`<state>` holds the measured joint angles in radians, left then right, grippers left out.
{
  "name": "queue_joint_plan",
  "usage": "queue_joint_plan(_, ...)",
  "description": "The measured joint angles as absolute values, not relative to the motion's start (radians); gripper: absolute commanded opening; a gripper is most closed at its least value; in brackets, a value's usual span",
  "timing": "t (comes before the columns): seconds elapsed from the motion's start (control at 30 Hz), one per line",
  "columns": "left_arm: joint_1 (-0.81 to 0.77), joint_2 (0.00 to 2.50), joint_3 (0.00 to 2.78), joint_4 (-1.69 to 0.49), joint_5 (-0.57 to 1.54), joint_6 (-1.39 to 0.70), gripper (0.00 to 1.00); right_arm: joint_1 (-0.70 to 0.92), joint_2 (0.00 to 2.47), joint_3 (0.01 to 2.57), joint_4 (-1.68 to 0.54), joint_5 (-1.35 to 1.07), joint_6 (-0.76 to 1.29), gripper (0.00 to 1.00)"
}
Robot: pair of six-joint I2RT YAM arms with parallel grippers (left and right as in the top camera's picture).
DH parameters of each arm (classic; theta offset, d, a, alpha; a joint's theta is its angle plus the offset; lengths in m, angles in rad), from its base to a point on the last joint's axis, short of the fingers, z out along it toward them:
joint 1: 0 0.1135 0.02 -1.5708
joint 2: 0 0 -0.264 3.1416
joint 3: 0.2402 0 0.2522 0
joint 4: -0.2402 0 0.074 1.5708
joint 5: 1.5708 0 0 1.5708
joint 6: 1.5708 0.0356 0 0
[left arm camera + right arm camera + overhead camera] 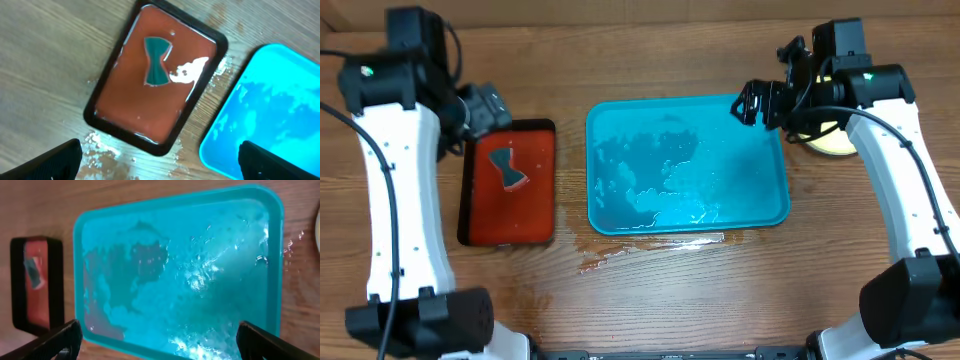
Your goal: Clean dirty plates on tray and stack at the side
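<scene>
The turquoise tray (688,215) lies mid-table, wet, with no plates on it; it also fills the right wrist view, tray (175,270). A yellow-green rimmed plate (833,146) sits on the table right of the tray, mostly hidden under my right arm, so I cannot tell how many are stacked there. Its edge shows in the right wrist view, plate (318,230). My right gripper (753,100) hangs open and empty over the tray's far right corner. Above the far end of the red tray, my left gripper (485,108) is also open and empty.
A red tray (535,190) with a black rim lies left of the turquoise one, and a teal bow-tie sponge (507,168) rests in it, sponge (157,61). Water is spilled on the wood (650,245) in front of the turquoise tray.
</scene>
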<state>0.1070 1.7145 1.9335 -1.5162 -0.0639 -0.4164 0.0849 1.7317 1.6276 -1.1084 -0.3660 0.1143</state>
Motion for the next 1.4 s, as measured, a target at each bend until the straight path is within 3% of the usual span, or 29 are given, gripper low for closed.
queue_joint_plan(0.1,0.028,1.499,1.562,-1.319,-0.099,-0.442,1.0,0.085,1.695,1.625,-1.219,-0.3,0.099,1.0)
queue_joint_plan(0.2,0.019,1.246,1.292,-1.119,-0.11,-0.461,1.0,0.085,1.583,1.585,-1.185,-0.273,0.065,1.0)
queue_joint_plan(0.3,0.02,1.064,1.159,-1.049,-0.12,-0.472,0.99,0.085,1.502,1.563,-1.172,-0.264,0.04,1.0)
queue_joint_plan(0.73,0.02,1.113,1.134,-1.042,-0.121,-0.472,1.0,0.085,1.413,1.55,-1.134,-0.319,0.027,1.0)
queue_joint_plan(1.07,0.02,1.151,1.134,-1.042,-0.121,-0.472,1.0,0.085,1.342,1.548,-1.469,-0.36,0.034,1.0)
queue_joint_plan(1.4,0.02,1.155,1.134,-1.042,-0.121,-0.472,1.0,0.085,1.341,1.548,-1.489,-0.35,0.034,1.0)
